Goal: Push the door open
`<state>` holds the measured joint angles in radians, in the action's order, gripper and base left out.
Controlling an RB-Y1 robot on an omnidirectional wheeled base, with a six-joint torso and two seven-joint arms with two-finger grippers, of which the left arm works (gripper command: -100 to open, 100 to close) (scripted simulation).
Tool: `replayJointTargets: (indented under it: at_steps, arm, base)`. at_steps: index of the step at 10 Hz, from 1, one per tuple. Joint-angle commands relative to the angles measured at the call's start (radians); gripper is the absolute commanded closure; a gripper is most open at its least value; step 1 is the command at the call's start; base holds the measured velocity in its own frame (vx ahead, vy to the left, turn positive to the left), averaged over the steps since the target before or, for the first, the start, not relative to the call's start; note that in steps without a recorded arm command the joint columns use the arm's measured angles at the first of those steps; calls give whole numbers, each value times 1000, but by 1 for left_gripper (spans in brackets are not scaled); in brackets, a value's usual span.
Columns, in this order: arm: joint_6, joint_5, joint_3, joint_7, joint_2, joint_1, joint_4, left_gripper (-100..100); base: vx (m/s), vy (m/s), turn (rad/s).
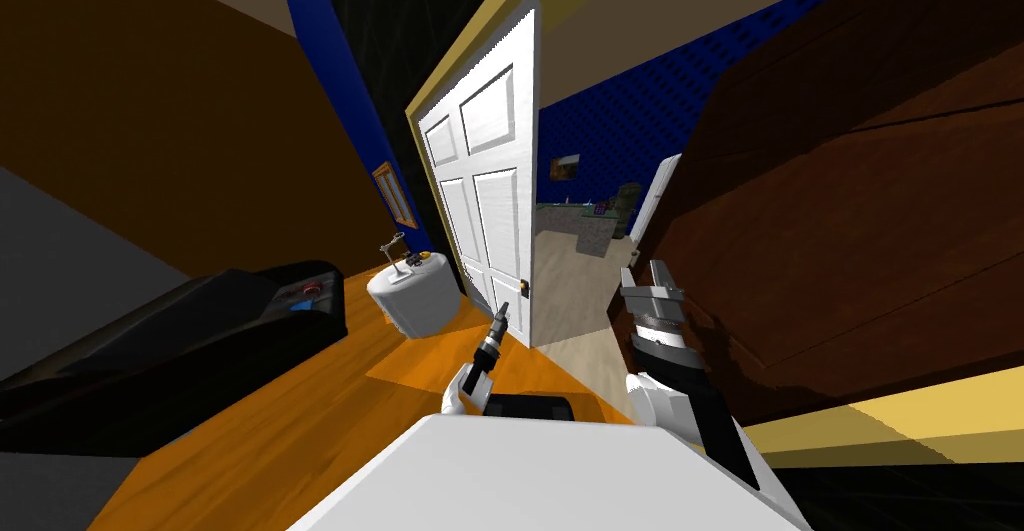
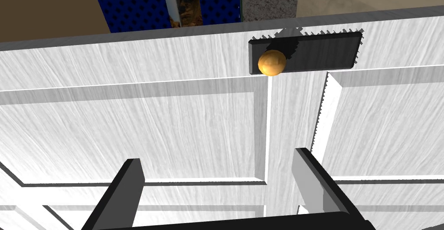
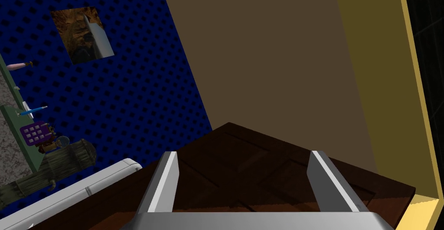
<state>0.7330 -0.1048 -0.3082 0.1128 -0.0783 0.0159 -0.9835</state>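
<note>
door (image 1: 480, 155) (image 2: 130, 123): white w/ sunk panels. It stands part open. Past its free edge there is a 2nd room w/ a pale floor and a blue wall.
knob (image 1: 524, 286) (image 2: 272, 63): small gold ball, low down by the door's free edge. It sits on a dark plate (image 2: 321, 52).
left tool (image 1: 503, 307) (image 2: 217, 157): fingers wide apart, nothing in them. It points at the door's face, near the knob and a bit under it. It is still a clear gap short of the door.
right tool (image 1: 643, 273) (image 3: 243, 153): fingers wide apart, nothing in them. It is held up by the brown panel, well apart from the door.
brown panel (image 1: 850, 235) (image 3: 260, 145): big, dark wood, on my right side.
floor (image 1: 300, 405): orange wood on my side of the door.
white table (image 1: 415, 300): round, on the floor near the door's hinge side, w/ small bits on top.
black thing (image 1: 200, 325): long and low, on the floor far to my left.
frame (image 1: 392, 190): small w/ a gold edge, on the blue wall strip above the table.
</note>
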Motion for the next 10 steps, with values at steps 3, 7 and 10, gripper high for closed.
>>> replayJointTargets:
  at_steps: [3, 7, 10]
  arm:
    - [21, -1, -25, 20, 10, 40, 111, -100]
    - [36, -1, -46, 36, 20, 71, 197, -100]
    - [45, 0, -51, 42, 24, 89, 238, -100]
  base:
    - [95, 56, -109]
    - [87, 79, -80]
    - [67, 55, -53]
